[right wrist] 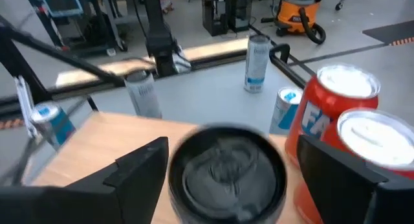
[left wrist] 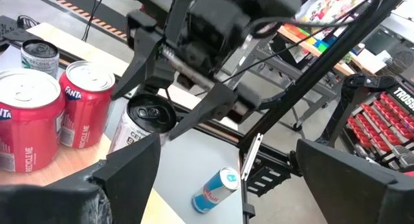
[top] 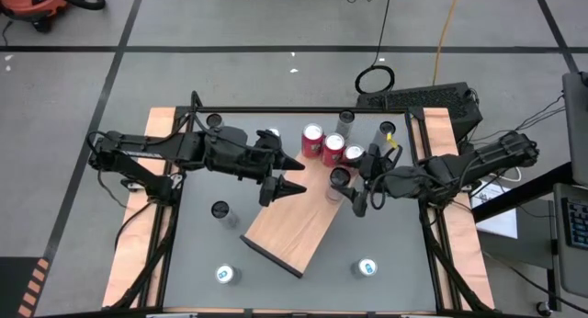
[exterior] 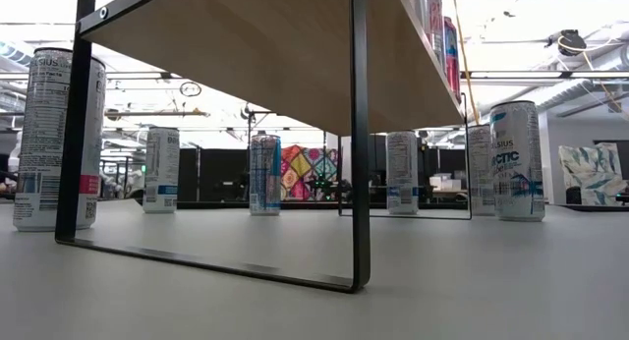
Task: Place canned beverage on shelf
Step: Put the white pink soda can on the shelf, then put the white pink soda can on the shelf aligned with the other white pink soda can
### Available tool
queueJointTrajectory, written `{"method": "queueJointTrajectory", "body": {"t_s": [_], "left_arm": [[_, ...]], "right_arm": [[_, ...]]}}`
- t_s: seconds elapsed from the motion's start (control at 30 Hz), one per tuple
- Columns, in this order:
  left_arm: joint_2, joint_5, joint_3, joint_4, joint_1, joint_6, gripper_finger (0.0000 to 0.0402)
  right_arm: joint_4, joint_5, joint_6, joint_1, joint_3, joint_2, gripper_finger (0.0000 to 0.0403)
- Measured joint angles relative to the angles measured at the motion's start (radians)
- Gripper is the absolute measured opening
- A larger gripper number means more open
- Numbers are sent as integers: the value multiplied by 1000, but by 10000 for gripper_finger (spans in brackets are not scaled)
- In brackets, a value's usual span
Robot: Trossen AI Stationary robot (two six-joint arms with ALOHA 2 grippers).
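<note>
Your right gripper [top: 345, 191] has its fingers spread on either side of the dark-topped can [top: 339, 178], which stands upright at the shelf's [top: 289, 228] far end beside three red cans [top: 322, 142]. The shelf's long axis runs diagonally. Your left gripper [top: 286, 189] hovers over the shelf, fingers spread, empty.

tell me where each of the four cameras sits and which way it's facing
High: overhead, straight down on shelf; both arms show.
Low: tabletop height, looking under the shelf at standing cans; no arm visible.
Left wrist: on left arm, facing the right hand; own fingers below.
Right wrist: over a dark-topped can, between own fingers.
Shared: both wrist views show the red Fanta cans.
</note>
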Motion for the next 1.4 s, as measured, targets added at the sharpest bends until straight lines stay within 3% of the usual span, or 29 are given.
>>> {"method": "queueJointTrajectory", "body": {"t_s": [0.33,0.73,1.03,1.2,1.4], "left_arm": [[0,-7,0,0,-1,-1,364],[0,-79,0,0,6,-7,364],[0,-80,0,0,11,1,364],[0,-80,0,0,11,4,364],[0,-80,0,-7,32,46,364]], "right_arm": [[-141,67,3,0,175,0,313],[-291,349,45,-27,462,-1,278],[-617,321,313,-129,627,-1,251],[-724,185,410,-210,648,-2,243],[-804,25,413,-318,648,5,235]]}}
